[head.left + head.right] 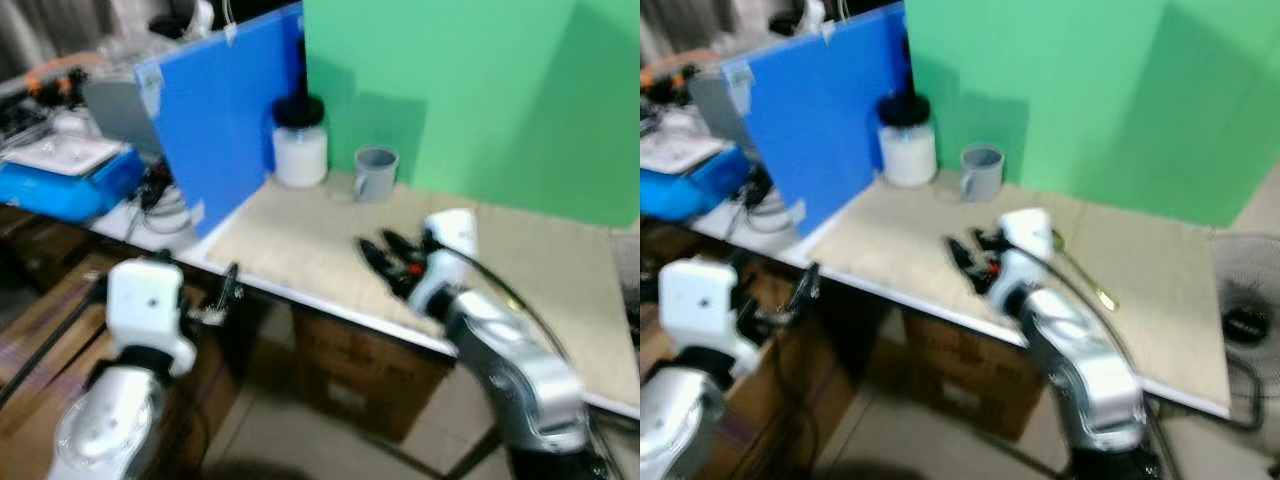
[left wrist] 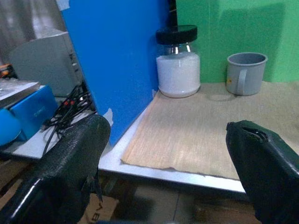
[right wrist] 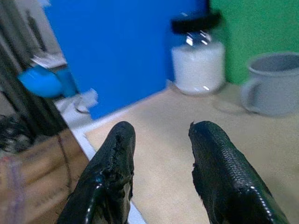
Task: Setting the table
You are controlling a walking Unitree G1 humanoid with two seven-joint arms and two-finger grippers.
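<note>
Left gripper [image 2: 166, 154]: fingers spread wide, empty, short of table edge [image 1: 330, 305] | right gripper [image 3: 161, 172]: over mat, parted, empty | grey mug [image 1: 375, 172]: upright by green backboard, beside white jar [image 1: 299, 143] | spoon [image 1: 1080, 272]: just beside right arm | risk: blurred, moving view; reach may knock mug.

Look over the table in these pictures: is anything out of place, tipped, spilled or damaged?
Little stands out. The jar and grey mug stand upright at the back of the tan mat, with no spill. A long thin utensil lies slanted near the right gripper, too blurred to identify.
</note>
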